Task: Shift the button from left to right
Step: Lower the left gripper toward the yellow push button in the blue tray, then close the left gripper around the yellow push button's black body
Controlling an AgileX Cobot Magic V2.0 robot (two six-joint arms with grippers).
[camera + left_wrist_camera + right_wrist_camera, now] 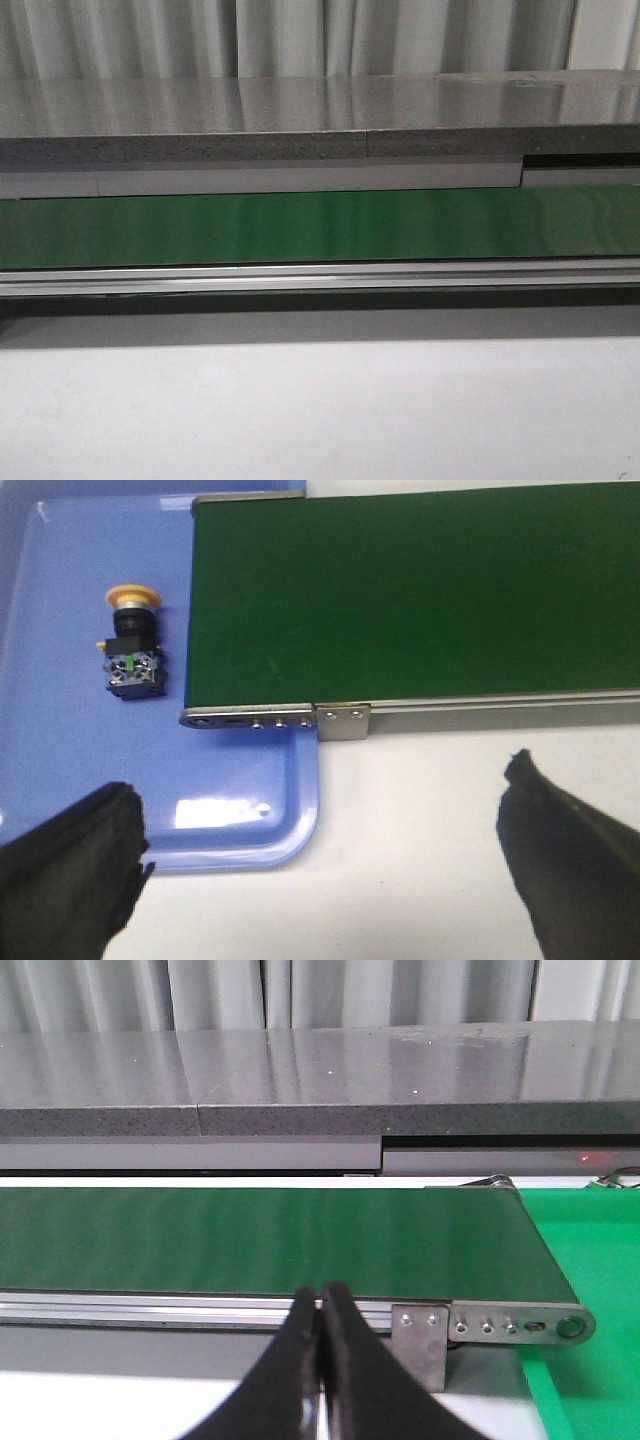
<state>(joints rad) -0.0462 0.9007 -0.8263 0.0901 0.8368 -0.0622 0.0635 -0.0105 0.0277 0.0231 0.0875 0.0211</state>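
Observation:
The button (133, 647), with a yellow-orange round head and a black blocky body bearing a green-white mark, lies on its side in a blue tray (290, 820) beside the end of the green belt (420, 590). My left gripper (325, 825) hangs open above the white table and the tray's corner, its black fingers (70, 865) far apart, well short of the button. In the right wrist view my right gripper (322, 1305) is shut with nothing between its fingers, in front of the belt's rail. The front view shows neither gripper nor the button.
The green conveyor belt (320, 228) runs across the front view with an aluminium rail (320, 278) along its near side and a grey counter (300, 120) behind. A green surface (600, 1250) lies past the belt's right end (520, 1326).

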